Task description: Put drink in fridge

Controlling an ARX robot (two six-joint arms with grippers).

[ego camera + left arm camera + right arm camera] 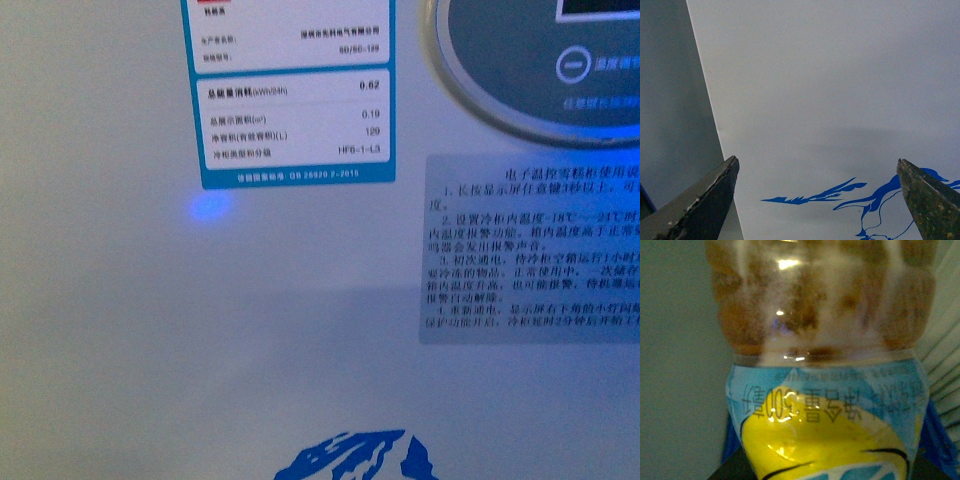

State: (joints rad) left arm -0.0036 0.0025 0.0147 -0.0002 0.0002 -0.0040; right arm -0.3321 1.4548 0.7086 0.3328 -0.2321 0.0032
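The fridge fills the front view as a white panel seen from very close, with the top of its blue mountain picture at the lower edge. In the left wrist view my left gripper is open and holds nothing, its dark fingertips wide apart in front of the fridge's white front and blue picture. The drink fills the right wrist view: amber liquid above a blue and yellow label. My right gripper is shut on it, with its fingers almost entirely hidden.
On the fridge front are a blue-edged energy label, a round dark control panel, a grey instruction sticker and a blue light spot. A grey surface borders the fridge's edge. Pale ribbed lines show beside the bottle.
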